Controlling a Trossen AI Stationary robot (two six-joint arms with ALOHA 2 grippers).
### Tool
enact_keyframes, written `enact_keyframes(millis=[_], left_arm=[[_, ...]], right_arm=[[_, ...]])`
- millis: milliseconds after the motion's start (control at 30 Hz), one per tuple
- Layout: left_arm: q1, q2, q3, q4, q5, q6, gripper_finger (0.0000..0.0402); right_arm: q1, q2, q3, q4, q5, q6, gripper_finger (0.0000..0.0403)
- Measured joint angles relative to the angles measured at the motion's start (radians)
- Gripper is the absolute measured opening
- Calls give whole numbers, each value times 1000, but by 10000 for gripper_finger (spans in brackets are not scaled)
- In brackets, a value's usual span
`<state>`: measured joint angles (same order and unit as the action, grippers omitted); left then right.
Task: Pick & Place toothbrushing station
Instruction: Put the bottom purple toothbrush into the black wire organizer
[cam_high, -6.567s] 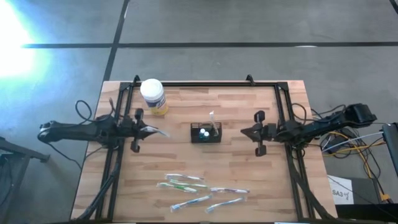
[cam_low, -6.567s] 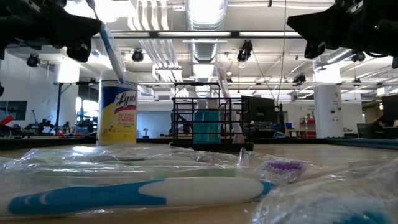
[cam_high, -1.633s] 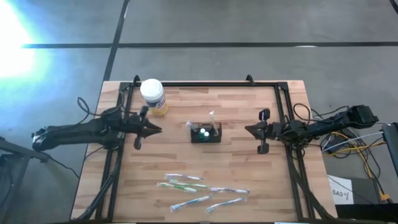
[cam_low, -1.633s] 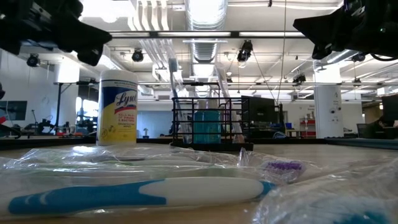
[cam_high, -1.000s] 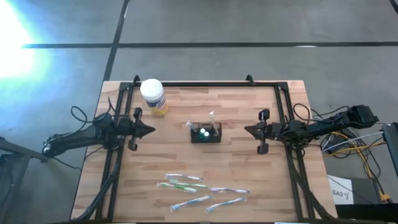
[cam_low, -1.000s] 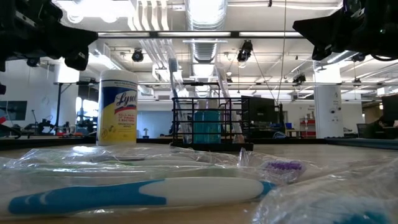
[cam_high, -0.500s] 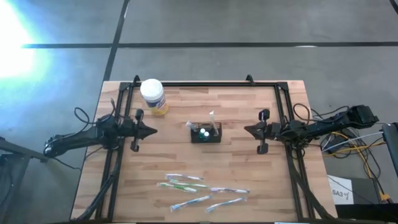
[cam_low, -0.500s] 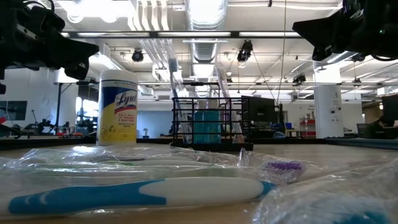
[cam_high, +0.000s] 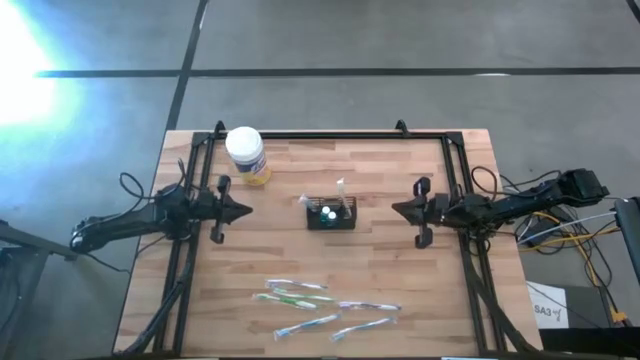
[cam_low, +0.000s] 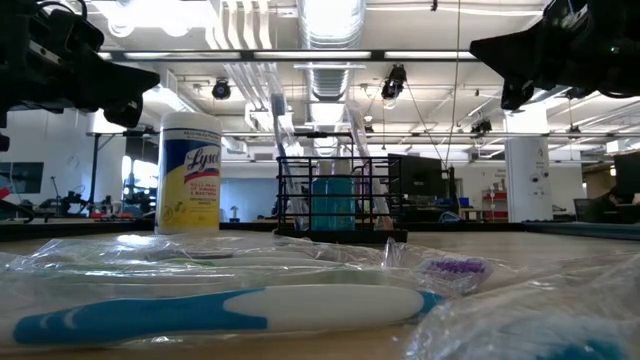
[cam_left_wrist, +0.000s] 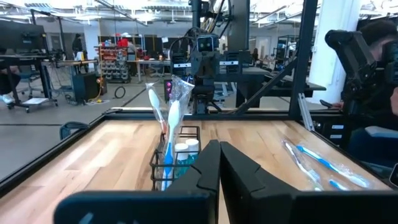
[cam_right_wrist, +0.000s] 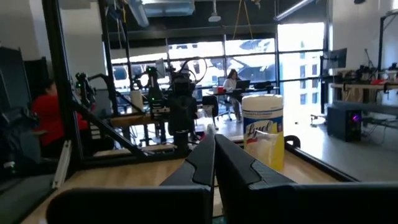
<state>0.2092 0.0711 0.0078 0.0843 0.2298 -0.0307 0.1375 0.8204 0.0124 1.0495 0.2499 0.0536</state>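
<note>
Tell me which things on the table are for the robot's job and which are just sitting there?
For the job:
- black wire caddy in the middle of the table, with toothbrushes standing in it
- wrapped toothbrushes lying at the table's near edge
- left gripper and right gripper, both shut and empty

Just sitting there:
- white-lidded wipes jar with the yellow label, near the far left corner

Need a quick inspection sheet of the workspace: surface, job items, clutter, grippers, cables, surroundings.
Surface: light wooden table, black frame rails along its edges.
Job's things: small black wire-mesh caddy mid-table, wrapped toothbrushes standing in it; wrapped toothbrushes lying at the near edge.
Clutter: white-lidded wipes jar with yellow label at far left.
Grippers: left gripper shut, empty, left of caddy; right gripper shut, empty, right of it.
Cables: bundle off the table's right side.
Surroundings: seated person in red, open workshop.
</note>
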Motion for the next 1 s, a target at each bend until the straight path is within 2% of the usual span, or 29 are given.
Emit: enact_keyframes(millis=[100, 233, 333, 500, 567, 667, 1000], left_arm=[[0, 0, 0, -5, 0, 0, 4], [0, 0, 0, -5, -1, 2, 8], [0, 0, -1, -5, -1, 2, 18], [0, 1, -1, -26, 0, -17, 19], [0, 0, -1, -26, 0, -39, 14], [0, 1, -1, -26, 0, -70, 7], [0, 1, 5, -27, -18, -99, 21]], right_arm=[[0, 0, 2, -9, 2, 30, 8], [1, 0, 78, -159, 8, 88, 8], [14, 0, 216, -411, 8, 108, 8], [70, 44, 509, -990, 62, 144, 8], [102, 90, 611, -1176, 87, 176, 8], [158, 173, 737, -1363, 92, 231, 8], [332, 480, 1036, -1684, 75, 471, 8]])
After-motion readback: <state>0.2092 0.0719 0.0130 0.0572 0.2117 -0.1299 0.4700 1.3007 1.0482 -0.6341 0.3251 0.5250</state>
